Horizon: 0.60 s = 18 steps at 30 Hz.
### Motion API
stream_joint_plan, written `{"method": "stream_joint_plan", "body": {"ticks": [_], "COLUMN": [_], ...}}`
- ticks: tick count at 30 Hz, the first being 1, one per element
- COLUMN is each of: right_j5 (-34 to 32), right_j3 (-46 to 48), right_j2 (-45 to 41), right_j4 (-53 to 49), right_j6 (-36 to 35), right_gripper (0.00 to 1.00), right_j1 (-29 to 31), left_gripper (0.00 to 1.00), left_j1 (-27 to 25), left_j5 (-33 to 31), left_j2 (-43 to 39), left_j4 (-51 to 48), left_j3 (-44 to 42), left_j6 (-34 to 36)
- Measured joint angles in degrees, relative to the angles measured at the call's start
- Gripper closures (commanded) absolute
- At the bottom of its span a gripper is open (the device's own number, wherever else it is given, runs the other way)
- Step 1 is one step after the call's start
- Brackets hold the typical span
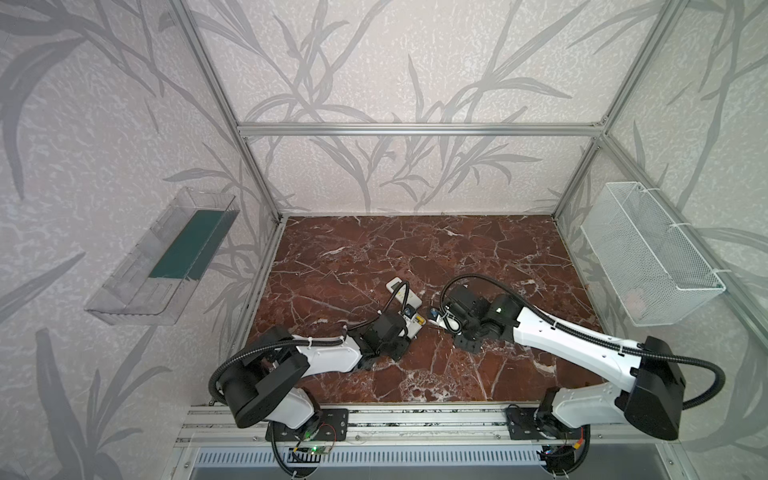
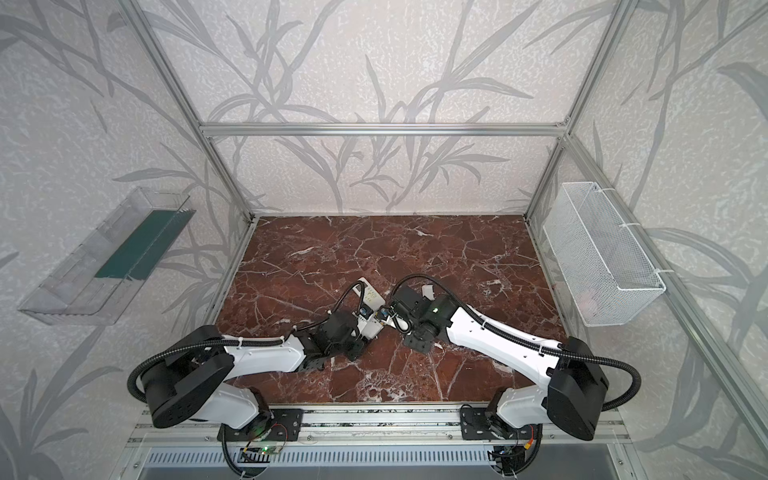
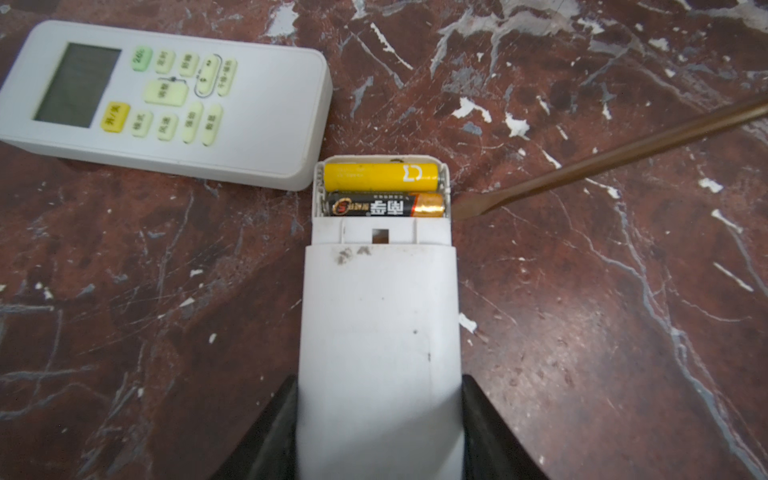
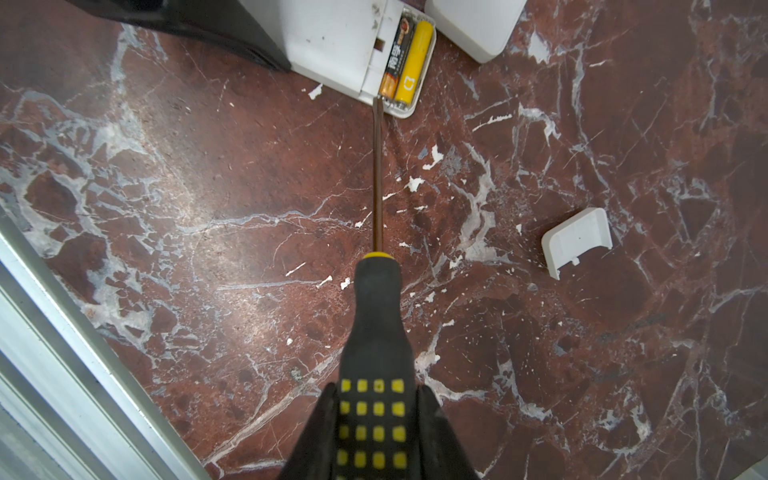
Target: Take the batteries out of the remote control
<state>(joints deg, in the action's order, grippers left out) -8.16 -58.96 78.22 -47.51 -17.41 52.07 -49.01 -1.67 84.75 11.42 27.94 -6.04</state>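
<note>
White plastic of the uncovered remote (image 3: pixel 378 311) is sitting back-up in the left claw (image 3: pixel 379 378), jaws half spread around its body. Beyond that claw, one yellow battery (image 3: pixel 380 177) and one black-and-gold battery (image 3: pixel 386 204) are lying side by side in the bay, two in all. The right claw (image 4: pixel 376 388) is gripping one screwdriver (image 4: pixel 376 311) narrowly, tip at the bay's edge. One second remote (image 3: pixel 166 99) is lying just beside; one cover (image 4: pixel 577 241) is resting apart on open surface (image 4: pixel 208 208).
</note>
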Motion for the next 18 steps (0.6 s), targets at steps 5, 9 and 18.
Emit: {"method": "stream_joint_plan", "body": {"ticks": [5, 9, 18], "right_j5": [-0.6, -0.8, 0.1], "right_j3": [0.3, 0.3, 1.0], "right_j2": [0.4, 0.4, 0.4], "right_j4": [0.7, 0.9, 1.6], "right_j6": [0.0, 0.0, 0.9], "right_gripper": [1.0, 1.0, 1.0], "right_j1": [0.0, 0.1, 0.1], "left_gripper": [0.54, 0.54, 0.56], "left_j1": [0.0, -0.1, -0.3], "left_j5": [0.0, -0.1, -0.4], "left_j2": [0.1, 0.3, 0.5], "left_j4": [0.2, 0.2, 0.6], "left_j3": [0.0, 0.0, 0.0], "left_j6": [0.0, 0.0, 0.0]}}
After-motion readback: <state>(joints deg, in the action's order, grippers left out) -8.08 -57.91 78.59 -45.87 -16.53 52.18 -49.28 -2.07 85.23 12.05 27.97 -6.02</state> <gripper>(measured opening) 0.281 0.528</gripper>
